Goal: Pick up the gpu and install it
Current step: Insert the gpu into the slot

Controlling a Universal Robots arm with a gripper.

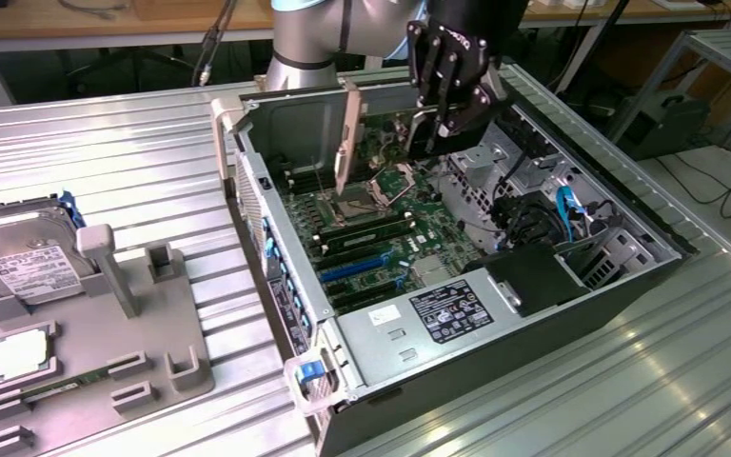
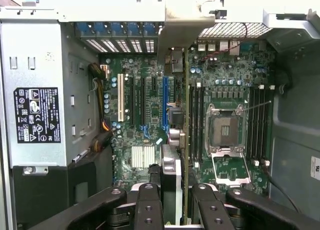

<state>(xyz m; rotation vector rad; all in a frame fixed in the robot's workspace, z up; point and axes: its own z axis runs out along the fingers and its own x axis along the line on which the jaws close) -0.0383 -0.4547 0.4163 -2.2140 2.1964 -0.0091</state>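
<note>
While pincer (image 2: pixel 176 191) clamps gpu (image 2: pixel 171 170) over it — open case (image 1: pixel 467 400) holds motherboard (image 2: pixel 145 140), power supply (image 2: pixel 37 115).

1. The gpu (image 1: pixel 350 119) is a thin dark card with a pale metal end bracket, at the upper centre of the exterior view.
2. It stands on edge, slightly tilted, over the open computer case (image 1: pixel 645 224).
3. Edge-on in the wrist view, it is clamped between the fingers (image 2: pixel 149 210).

**Robot arm and gripper, exterior and wrist views.**
The arm (image 1: pixel 308 38), in the upper middle of the exterior view, is a silver-grey cylinder with a pale blue-grey cap. The gripper (image 1: pixel 432 143) is black, marked with white lettering. Its linked fingers (image 2: pixel 148 210) carry round pivot screws.
</note>
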